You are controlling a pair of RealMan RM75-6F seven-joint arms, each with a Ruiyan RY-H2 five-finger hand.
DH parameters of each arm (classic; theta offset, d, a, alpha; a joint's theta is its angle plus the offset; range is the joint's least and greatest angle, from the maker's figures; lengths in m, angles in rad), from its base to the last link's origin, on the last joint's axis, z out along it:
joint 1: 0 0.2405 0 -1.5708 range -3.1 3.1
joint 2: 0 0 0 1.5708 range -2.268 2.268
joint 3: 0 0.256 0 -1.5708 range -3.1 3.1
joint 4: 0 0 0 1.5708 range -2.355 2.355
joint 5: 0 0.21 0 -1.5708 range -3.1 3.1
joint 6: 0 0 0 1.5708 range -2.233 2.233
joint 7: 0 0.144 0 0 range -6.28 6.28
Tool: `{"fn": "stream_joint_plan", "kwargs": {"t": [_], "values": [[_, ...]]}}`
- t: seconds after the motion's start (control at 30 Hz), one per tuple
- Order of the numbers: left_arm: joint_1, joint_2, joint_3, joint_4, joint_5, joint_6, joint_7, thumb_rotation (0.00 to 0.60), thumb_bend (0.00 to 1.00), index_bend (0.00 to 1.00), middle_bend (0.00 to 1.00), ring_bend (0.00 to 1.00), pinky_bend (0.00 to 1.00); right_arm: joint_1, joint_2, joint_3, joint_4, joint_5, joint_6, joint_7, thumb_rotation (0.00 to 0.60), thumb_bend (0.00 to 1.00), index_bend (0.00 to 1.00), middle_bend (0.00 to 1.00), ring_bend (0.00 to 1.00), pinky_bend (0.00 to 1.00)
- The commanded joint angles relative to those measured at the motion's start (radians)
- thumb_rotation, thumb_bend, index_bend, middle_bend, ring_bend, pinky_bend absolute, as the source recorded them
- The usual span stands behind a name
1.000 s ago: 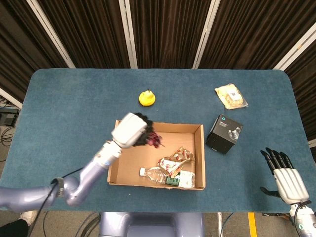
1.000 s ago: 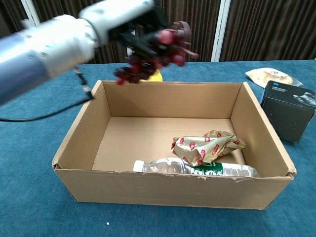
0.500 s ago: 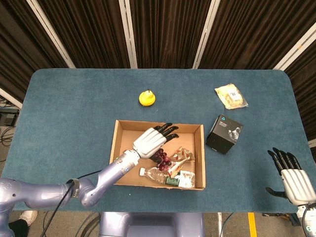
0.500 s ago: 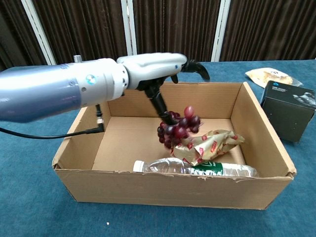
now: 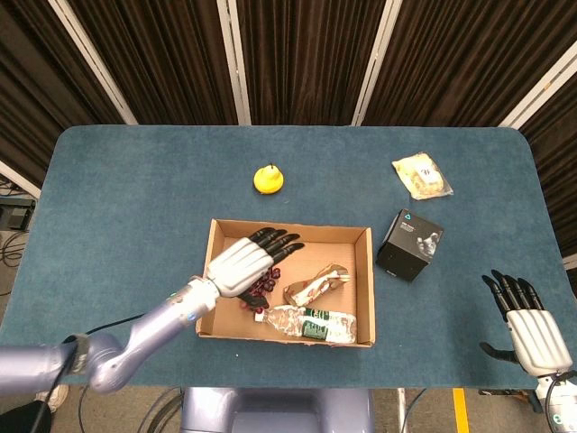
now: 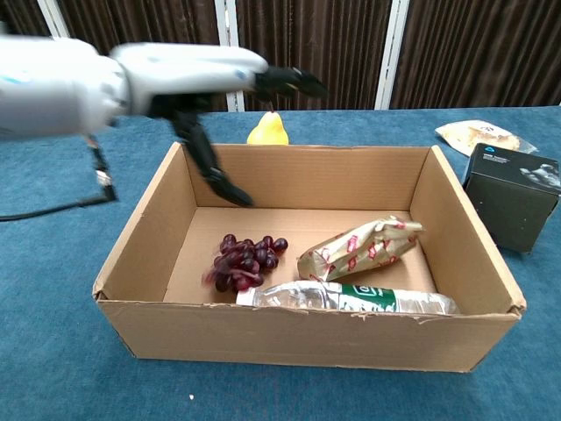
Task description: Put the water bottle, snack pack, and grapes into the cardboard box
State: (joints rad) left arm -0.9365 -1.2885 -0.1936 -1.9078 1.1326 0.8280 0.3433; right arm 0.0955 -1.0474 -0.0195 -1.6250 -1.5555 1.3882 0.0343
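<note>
The cardboard box (image 5: pixel 364 271) (image 6: pixel 456 210) sits at the table's front centre. Inside it lie a bunch of dark red grapes (image 6: pixel 243 260) (image 5: pixel 267 281) at the left, a gold and red snack pack (image 6: pixel 358 249) (image 5: pixel 314 286) in the middle, and a clear water bottle (image 6: pixel 351 299) (image 5: pixel 311 322) along the front wall. My left hand (image 5: pixel 242 264) (image 6: pixel 197 74) hovers above the box's left half, fingers spread, holding nothing. My right hand (image 5: pixel 529 329) hovers open at the table's front right corner, far from the box.
A yellow pear (image 5: pixel 268 179) (image 6: pixel 268 130) stands behind the box. A black carton (image 5: pixel 409 244) (image 6: pixel 515 196) sits right of the box, and a pale wrapped packet (image 5: pixel 421 175) (image 6: pixel 479 134) lies further back right. The table (image 5: pixel 117 198) is blue.
My left hand carried the grapes over the box, let them go, and has drawn back to the left and up. The grapes now lie on the box floor. The snack pack shifted.
</note>
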Motion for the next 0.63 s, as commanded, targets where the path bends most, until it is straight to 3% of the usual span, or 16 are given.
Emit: {"fn": "stream_joint_plan", "kwargs": {"t": [0.03,0.17,0.27,0.43,0.63], "values": [[0.11,0.137,0.046,-0.117,0.09,0.105,-0.052,0.6,0.0,0.0,0.0,0.0,0.08,-0.001,0.0,-0.006,-0.005,-0.013,0.004,-0.006,0.6,0.03,0.0,0.0,0.0,0.0],[0.26,0.269,0.142,-0.139,0.192,0.246,-0.074,0.6,0.0,0.0,0.0,0.0,0.06,-0.007,0.001,-0.011,-0.01,-0.031,0.02,-0.009,0.6,0.03,0.0,0.0,0.0,0.0],[0.373,0.31,0.223,-0.094,0.235,0.356,-0.044,0.6,0.01,0.0,0.0,0.0,0.04,-0.01,-0.002,-0.01,-0.011,-0.031,0.026,-0.017,0.6,0.03,0.0,0.0,0.0,0.0],[0.587,0.22,0.324,0.042,0.264,0.575,-0.07,0.6,0.01,0.0,0.0,0.0,0.01,-0.008,-0.017,0.001,-0.007,-0.006,0.017,-0.046,0.6,0.03,0.0,0.0,0.0,0.0],[0.709,0.105,0.345,0.201,0.349,0.744,-0.111,0.6,0.01,0.0,0.0,0.0,0.0,0.008,-0.031,0.003,-0.019,-0.002,-0.009,-0.081,0.6,0.03,0.0,0.0,0.0,0.0]]}}
